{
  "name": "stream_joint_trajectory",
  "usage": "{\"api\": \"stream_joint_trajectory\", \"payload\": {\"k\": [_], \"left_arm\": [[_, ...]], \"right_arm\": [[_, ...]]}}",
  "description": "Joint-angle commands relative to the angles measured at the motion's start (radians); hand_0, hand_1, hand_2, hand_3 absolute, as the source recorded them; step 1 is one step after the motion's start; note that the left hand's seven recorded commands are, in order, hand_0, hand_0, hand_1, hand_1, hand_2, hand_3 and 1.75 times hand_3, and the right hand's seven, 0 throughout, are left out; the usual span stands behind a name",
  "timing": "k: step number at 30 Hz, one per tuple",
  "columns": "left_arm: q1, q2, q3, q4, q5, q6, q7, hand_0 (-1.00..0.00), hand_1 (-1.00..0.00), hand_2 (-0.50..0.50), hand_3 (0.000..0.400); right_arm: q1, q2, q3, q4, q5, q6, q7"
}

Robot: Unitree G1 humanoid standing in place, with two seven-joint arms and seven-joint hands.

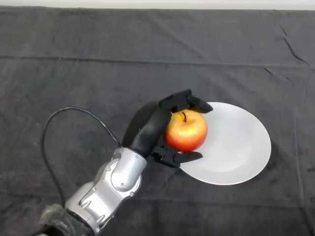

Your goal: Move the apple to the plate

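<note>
The silver-grey left arm (pixel 110 184), nearest the lens, rises from the lower left across a table draped in dark cloth (pixel 59 78). Its black hand (pixel 150 128) is clasped around a red-and-yellow apple (pixel 186 131), fingers curled over the top near the stem and the thumb tucked beneath the fruit's near side. The apple sits at the left edge of a plain white plate (pixel 236 147), over the rim; whether it rests on the plate or hangs just above it cannot be told from this angle. To the right, the rest of the plate lies bare on the cloth. The fruit looks firm, smooth-skinned and moderately weighty, likely to slip or roll if loosely held and to bruise if squeezed hard; a hold across its widest part, as seen here, seems the sound choice. No brand, label or legible writing is visible on the apple, plate, arm or cloth.
</note>
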Motion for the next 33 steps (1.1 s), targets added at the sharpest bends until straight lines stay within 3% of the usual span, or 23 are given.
{"api": "stream_joint_trajectory", "payload": {"k": [1,14,33], "left_arm": [[-0.1,0.0,-0.018,0.058,-0.026,-0.044,0.018,-1.0,-1.0,0.0,0.4],[-0.215,-0.064,-0.116,0.331,-0.107,-0.147,0.036,-1.0,-1.0,0.0,0.4],[-0.275,-0.093,-0.263,0.465,-0.199,-0.203,0.052,-1.0,-1.0,0.0,0.4]], "right_arm": [[0.011,0.002,0.0015,-0.041,0.0079,-0.002,-0.0081],[0.009,-0.001,-0.001,-0.034,0.0098,-0.003,-0.0036],[0.006,-0.006,-0.005,-0.022,0.0127,-0.006,0.0044]]}}
